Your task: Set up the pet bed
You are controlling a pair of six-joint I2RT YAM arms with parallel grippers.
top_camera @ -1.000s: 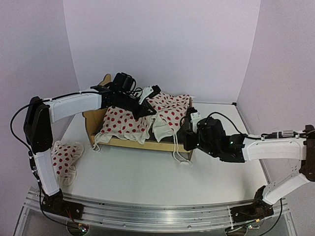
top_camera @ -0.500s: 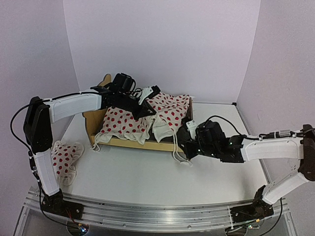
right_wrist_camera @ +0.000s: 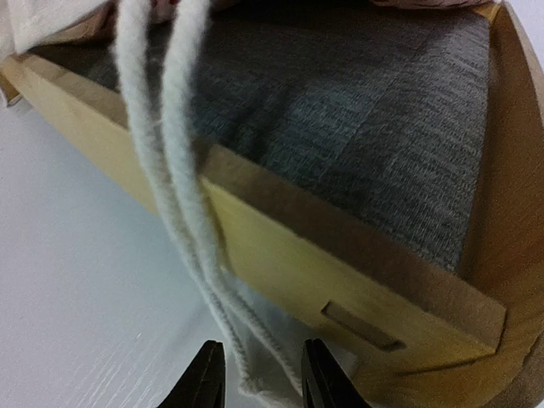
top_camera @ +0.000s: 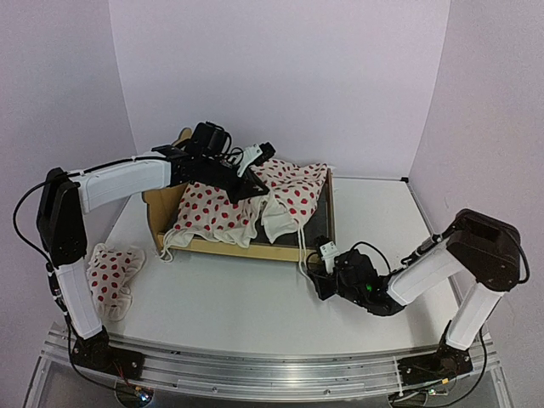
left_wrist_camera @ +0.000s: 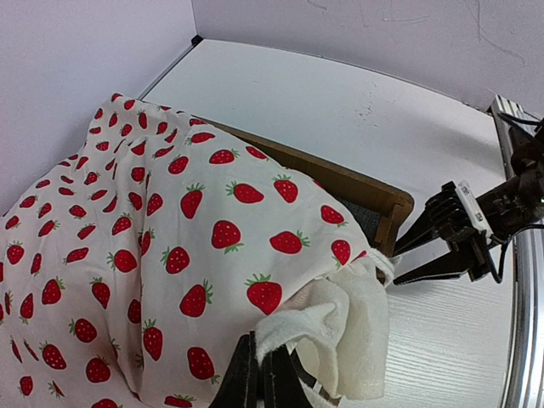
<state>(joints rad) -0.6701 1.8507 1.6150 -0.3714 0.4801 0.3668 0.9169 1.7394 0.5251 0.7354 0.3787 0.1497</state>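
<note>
The pet bed (top_camera: 246, 247) is a plywood frame with its headboard at the left and grey mattress (top_camera: 315, 224) bare at the foot end. A cream strawberry-print cloth (top_camera: 223, 208) lies bunched over it. My left gripper (top_camera: 253, 185) is shut on the cloth's fleecy edge (left_wrist_camera: 323, 319) above the bed's middle. My right gripper (top_camera: 316, 274) is open, low on the table at the bed's front right corner. In the right wrist view its fingers (right_wrist_camera: 206, 374) straddle the ends of two white cords (right_wrist_camera: 170, 170) hanging over the front rail (right_wrist_camera: 297, 263).
A small strawberry-print pillow (top_camera: 110, 272) lies on the table at the left, beside the left arm. White walls close the table at the back and sides. The right gripper also shows in the left wrist view (left_wrist_camera: 442, 242) past the bed's corner (left_wrist_camera: 378, 204).
My right gripper has drawn back from the foot of the bed and dropped to table level in front of the corner. More grey mattress shows there. The left gripper has barely moved.
</note>
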